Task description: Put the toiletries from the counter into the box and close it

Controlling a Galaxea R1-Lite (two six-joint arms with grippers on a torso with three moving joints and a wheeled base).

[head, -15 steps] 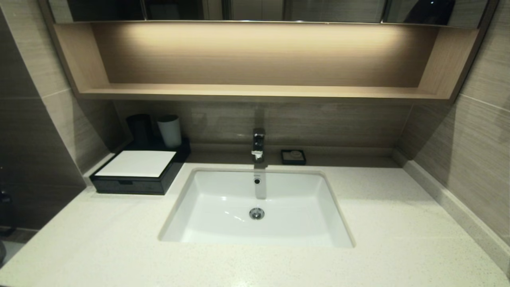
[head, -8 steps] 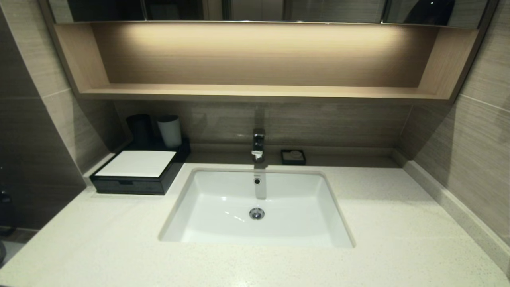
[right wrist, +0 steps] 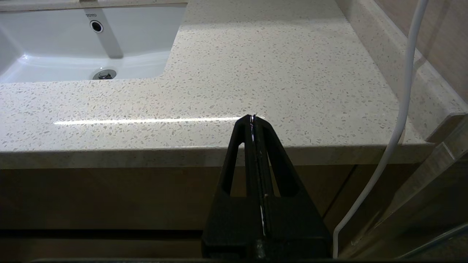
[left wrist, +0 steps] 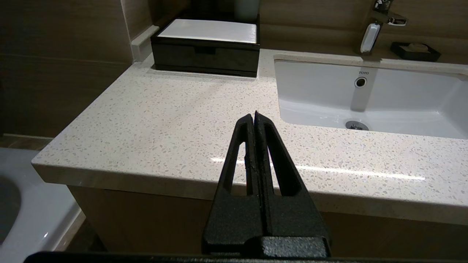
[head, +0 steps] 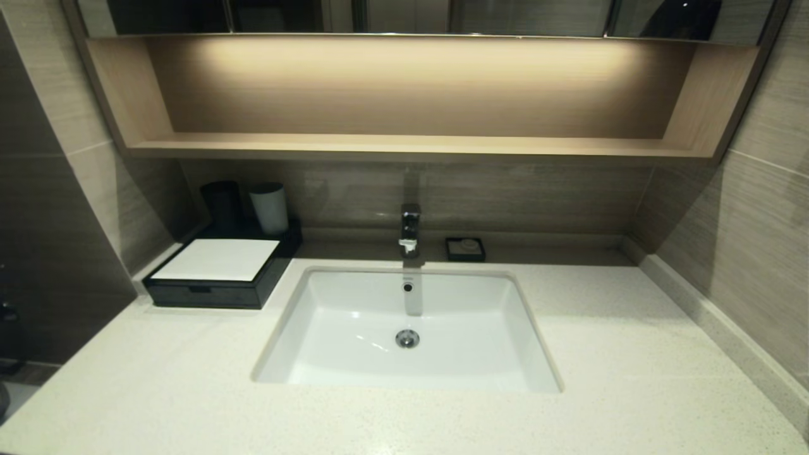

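The black box (head: 218,278) with a white top panel stands at the back left of the speckled counter (head: 158,379), its drawer pushed in; it also shows in the left wrist view (left wrist: 206,47). No toiletry packets or sachet show anywhere on the counter. My left gripper (left wrist: 254,116) is shut and empty, held off the counter's front edge on the left. My right gripper (right wrist: 252,118) is shut and empty, held off the front edge on the right. Neither gripper shows in the head view.
A white sink (head: 407,328) with a chrome tap (head: 409,230) sits mid-counter. A dark cup (head: 221,202) and a pale cup (head: 268,207) stand behind the box. A small black soap dish (head: 465,248) sits right of the tap. A white cable (right wrist: 398,120) hangs by the right wall.
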